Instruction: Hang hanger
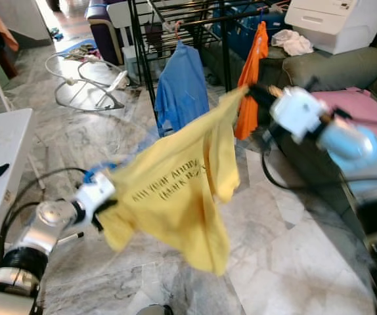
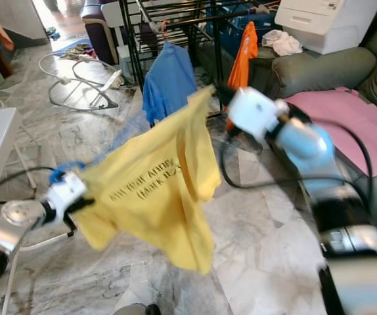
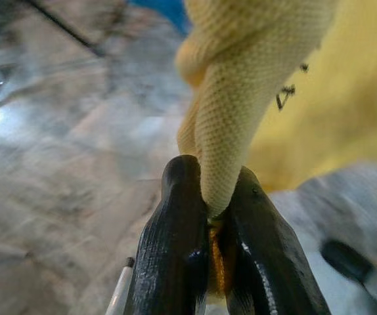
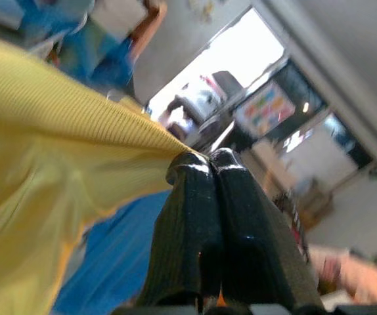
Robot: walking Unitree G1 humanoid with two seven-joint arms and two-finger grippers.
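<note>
2 grippers clamp the yellow shirt [image 1: 175, 190], stretched low-left to high-right: left gripper [image 3: 208, 210] low, right gripper [image 4: 205, 164] high, nearer the rack [image 1: 175, 20].

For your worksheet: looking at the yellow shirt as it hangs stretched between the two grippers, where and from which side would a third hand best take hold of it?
Probably the taut top edge of the yellow shirt, midway between the left gripper and right gripper, reached from above. That edge is pulled into a straight line and left free, while the lower cloth hangs slack in folds.
</note>
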